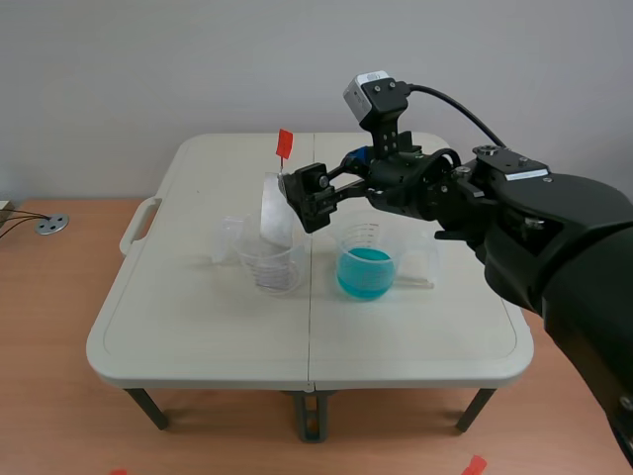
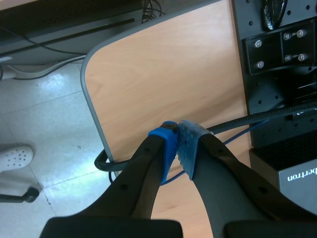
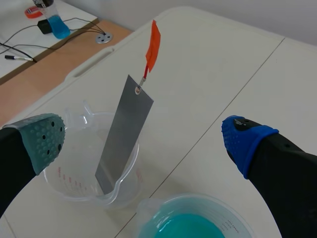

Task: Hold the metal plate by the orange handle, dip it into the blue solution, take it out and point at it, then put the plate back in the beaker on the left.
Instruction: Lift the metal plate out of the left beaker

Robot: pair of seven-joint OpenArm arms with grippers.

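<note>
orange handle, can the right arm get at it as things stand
Probably yes. The right gripper hangs with jaws open by the metal plate, and the orange handle sticks up clear above the beaker, with nothing between them.

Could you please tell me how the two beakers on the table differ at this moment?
The left beaker holds the metal plate; the right beaker holds none. The left beaker shows no liquid; the right beaker has blue solution. Both are clear, graduated and upright.
</note>
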